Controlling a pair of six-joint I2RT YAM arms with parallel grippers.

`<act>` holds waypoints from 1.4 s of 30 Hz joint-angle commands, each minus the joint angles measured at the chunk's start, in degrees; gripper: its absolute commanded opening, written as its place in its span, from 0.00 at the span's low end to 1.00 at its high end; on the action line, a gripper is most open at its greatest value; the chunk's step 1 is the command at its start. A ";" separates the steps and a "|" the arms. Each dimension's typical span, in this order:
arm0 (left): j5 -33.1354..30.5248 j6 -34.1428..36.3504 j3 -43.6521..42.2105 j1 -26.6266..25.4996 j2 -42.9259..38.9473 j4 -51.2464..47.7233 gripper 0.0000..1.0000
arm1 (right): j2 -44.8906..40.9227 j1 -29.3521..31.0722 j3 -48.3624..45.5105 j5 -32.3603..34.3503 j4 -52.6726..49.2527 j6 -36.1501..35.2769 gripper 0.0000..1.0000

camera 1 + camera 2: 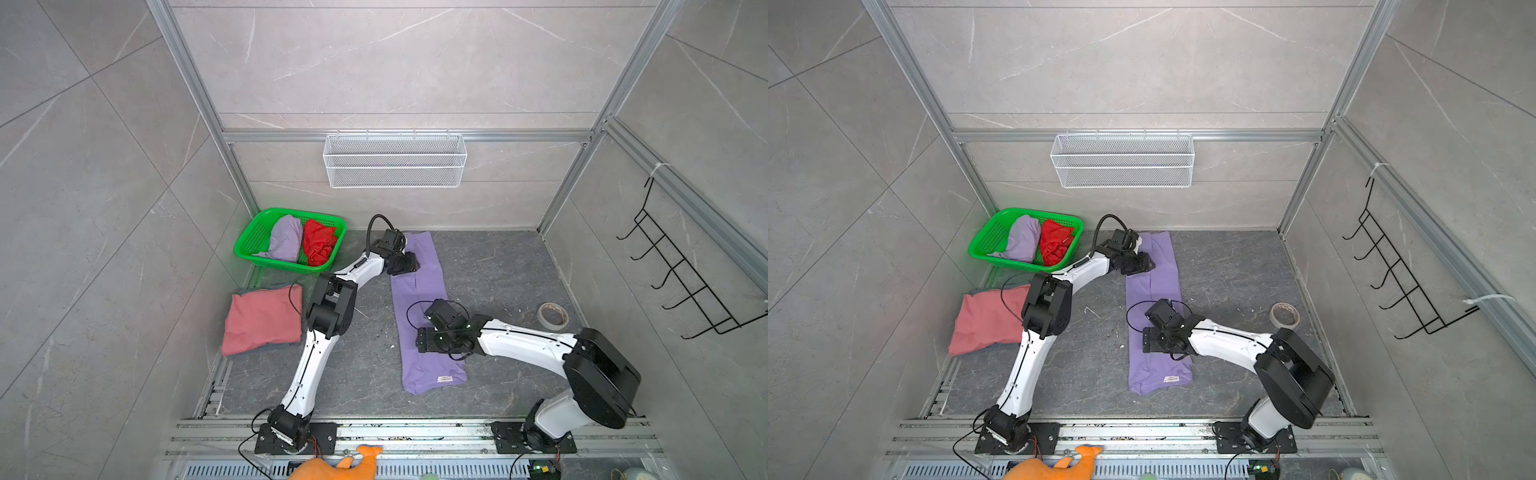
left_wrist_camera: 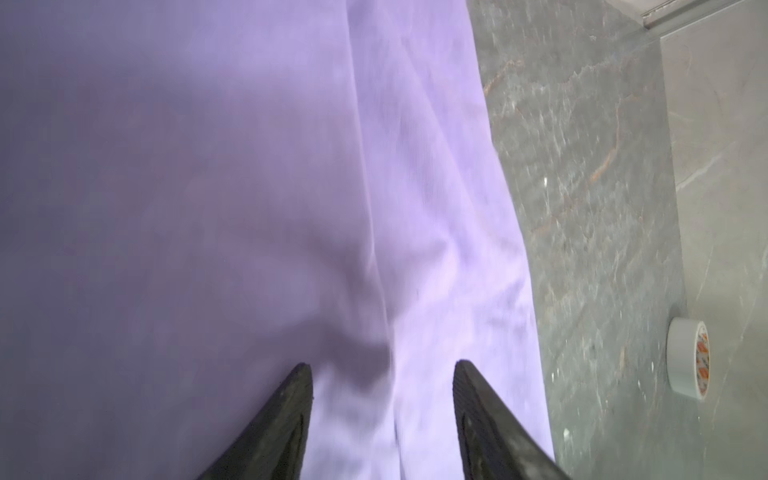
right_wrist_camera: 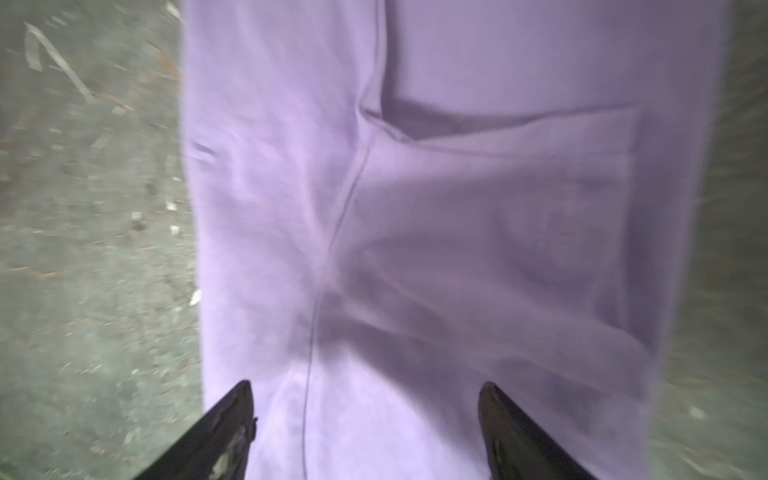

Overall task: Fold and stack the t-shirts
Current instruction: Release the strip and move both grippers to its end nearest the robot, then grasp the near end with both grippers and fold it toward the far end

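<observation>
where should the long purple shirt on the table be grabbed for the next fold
The lavender shirt lies flat as a long narrow strip. It is probably best taken at the two corners of its near short end, by the white label, coming straight down from above. With both corners pinched, that end should lift and carry over to the far end without skewing.

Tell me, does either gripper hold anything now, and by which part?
Nothing is held. The left gripper and the right gripper both stand open over the long purple shirt, with no cloth pinched between the jaws.
</observation>
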 commanded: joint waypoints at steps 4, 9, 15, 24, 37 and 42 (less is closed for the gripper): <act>2.70 1.68 -14.59 -0.36 -21.18 1.79 0.57 | -11.34 -0.18 0.33 7.61 -9.47 -1.57 0.84; 1.57 -3.80 -31.85 -1.13 -32.50 1.68 0.57 | -13.15 -1.90 0.95 6.45 -11.31 -3.22 0.84; -0.95 -12.16 -50.32 -7.16 -44.44 1.78 0.55 | -14.74 -2.88 -3.46 -0.45 -11.38 -1.21 0.82; -7.00 -27.44 -66.95 -21.32 -54.90 3.72 0.54 | -20.12 -6.92 -15.45 -10.84 -3.41 2.45 0.79; -12.13 -43.44 -76.98 -33.67 -55.73 13.75 0.48 | -22.20 -6.94 -24.74 -15.95 -2.68 4.98 0.67; -13.37 -44.91 -78.86 -34.42 -55.02 18.11 0.37 | -20.42 -6.90 -27.57 -16.69 1.92 5.61 0.54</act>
